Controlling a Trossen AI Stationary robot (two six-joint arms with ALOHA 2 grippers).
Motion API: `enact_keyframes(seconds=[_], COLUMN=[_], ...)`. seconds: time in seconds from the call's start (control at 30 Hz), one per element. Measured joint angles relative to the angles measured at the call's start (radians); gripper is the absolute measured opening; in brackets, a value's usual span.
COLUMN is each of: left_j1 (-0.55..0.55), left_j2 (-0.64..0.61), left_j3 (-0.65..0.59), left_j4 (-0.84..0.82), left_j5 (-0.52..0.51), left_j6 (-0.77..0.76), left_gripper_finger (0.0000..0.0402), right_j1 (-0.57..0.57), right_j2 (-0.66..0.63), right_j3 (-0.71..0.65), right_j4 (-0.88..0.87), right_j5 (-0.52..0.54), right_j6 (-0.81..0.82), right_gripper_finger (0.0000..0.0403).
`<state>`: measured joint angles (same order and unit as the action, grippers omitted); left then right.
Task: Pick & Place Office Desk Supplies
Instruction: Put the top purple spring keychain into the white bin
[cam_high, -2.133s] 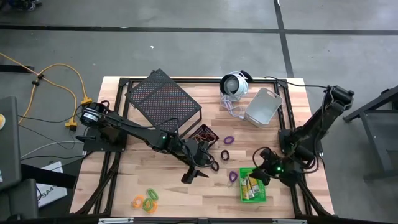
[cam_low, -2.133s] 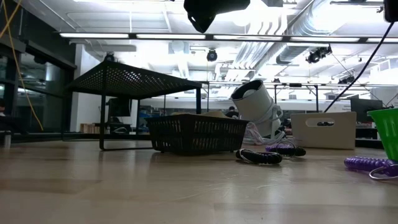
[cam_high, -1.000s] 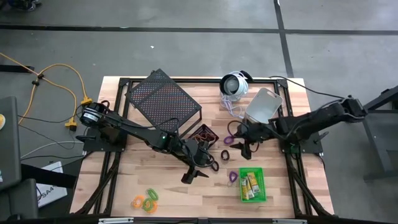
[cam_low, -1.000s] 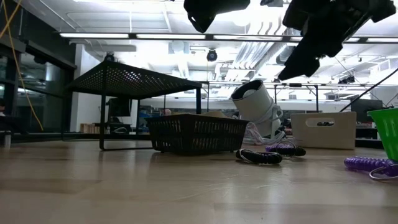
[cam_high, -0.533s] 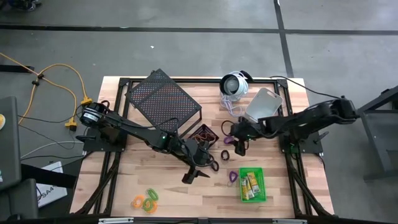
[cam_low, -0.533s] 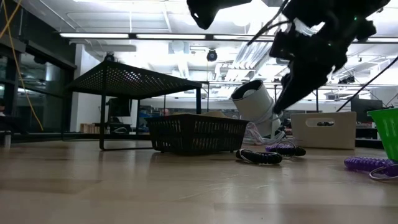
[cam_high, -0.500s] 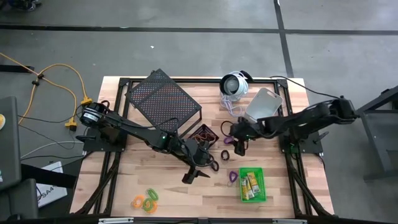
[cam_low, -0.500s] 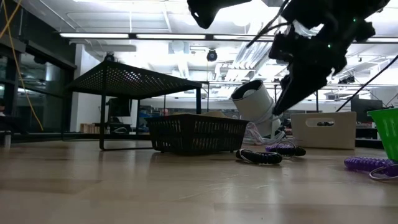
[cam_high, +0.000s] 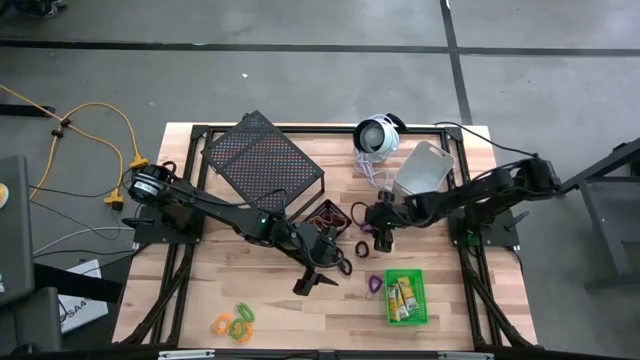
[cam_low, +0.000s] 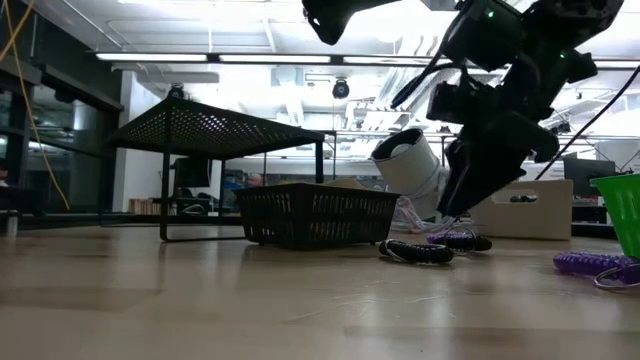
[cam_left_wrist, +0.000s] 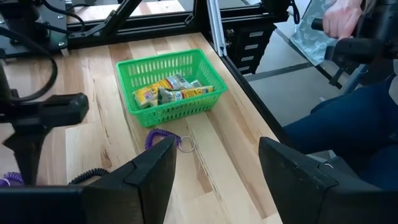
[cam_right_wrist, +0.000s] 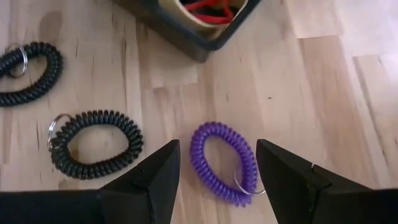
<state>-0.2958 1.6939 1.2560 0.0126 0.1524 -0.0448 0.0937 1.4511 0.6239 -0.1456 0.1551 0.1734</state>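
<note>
My right gripper (cam_right_wrist: 217, 180) stands open just above a purple coil loop (cam_right_wrist: 224, 163) that lies flat on the wood; in the low view its fingertips (cam_low: 448, 212) hang a little above that loop (cam_low: 452, 240). Beside it lie two black coil loops (cam_right_wrist: 96, 143) (cam_right_wrist: 28, 71) and the black bin (cam_right_wrist: 199, 18), which holds red loops. My left gripper (cam_left_wrist: 217, 168) waits open mid-table (cam_high: 313, 283), raised, facing the green bin (cam_left_wrist: 171, 84) of yellow pieces and another purple coil (cam_left_wrist: 163, 137).
The large black mesh rack (cam_high: 262, 160) stands at the far left. A round white device (cam_high: 377, 135) and a grey bin (cam_high: 423, 170) sit at the far right. Green and orange loops (cam_high: 235, 322) lie near the front left. A person's hand (cam_left_wrist: 339, 18) shows beyond the table's front edge.
My right gripper has come down and a little toward the table's left, tipping its fingers more steeply downward, until it hangs just over the purple loop beside the black bin. Its fingers have stayed open. No object has moved.
</note>
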Motion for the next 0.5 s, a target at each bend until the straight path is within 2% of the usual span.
enact_keyframes(seconds=[0.5], left_j1=[0.0], left_j2=[0.0], left_j3=[0.0], left_j4=[0.004], left_j5=[0.0], left_j6=[0.0], left_gripper_finger=[0.0223], right_j1=[0.037], right_j2=[0.096], right_j3=[0.0], right_j4=[0.024], right_j5=[0.037], right_j6=[-0.018], right_gripper_finger=[0.0199])
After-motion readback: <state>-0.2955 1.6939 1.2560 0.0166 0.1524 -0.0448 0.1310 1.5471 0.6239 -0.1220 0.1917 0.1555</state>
